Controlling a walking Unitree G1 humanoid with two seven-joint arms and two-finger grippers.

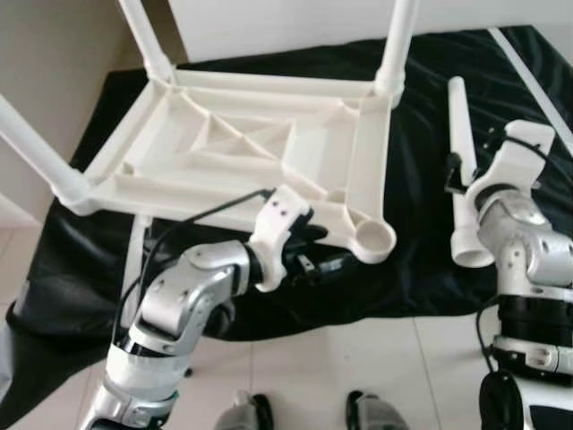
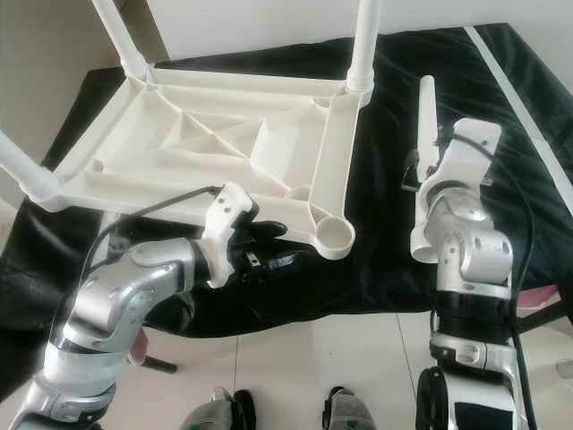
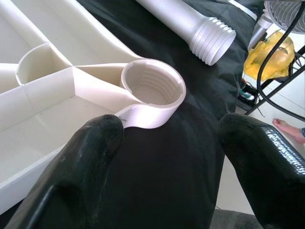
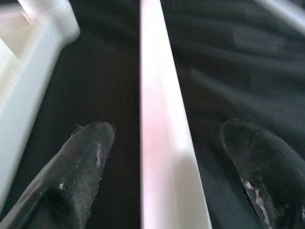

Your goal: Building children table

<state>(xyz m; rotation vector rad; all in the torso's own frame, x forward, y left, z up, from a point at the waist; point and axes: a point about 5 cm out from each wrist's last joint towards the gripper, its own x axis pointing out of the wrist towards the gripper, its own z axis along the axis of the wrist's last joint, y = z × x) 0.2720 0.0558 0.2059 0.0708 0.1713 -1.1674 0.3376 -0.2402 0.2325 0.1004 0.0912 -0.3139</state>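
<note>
Right wrist view: loose leg (image 4: 162, 143) is straddled by open right gripper (image 4: 162, 167), left gripper (image 3: 167, 157) open by socket (image 3: 152, 88); leg judged light, stiff, slick plastic, best gripped mid-shaft.

I see the white plastic table top (image 1: 242, 148) lying upside down on black cloth, filling the upper left and centre of the head view. Its ribbed underside faces up, with diagonal braces inside the frame. Three legs (image 1: 398, 40) are already screwed into its corners and stand upright. The near right corner socket (image 1: 374, 240) is still empty; in the left wrist view I can make out threads inside it. The fourth leg (image 1: 464, 170), a tapered white tube, lies flat on the cloth at the right, apart from the top.
</note>
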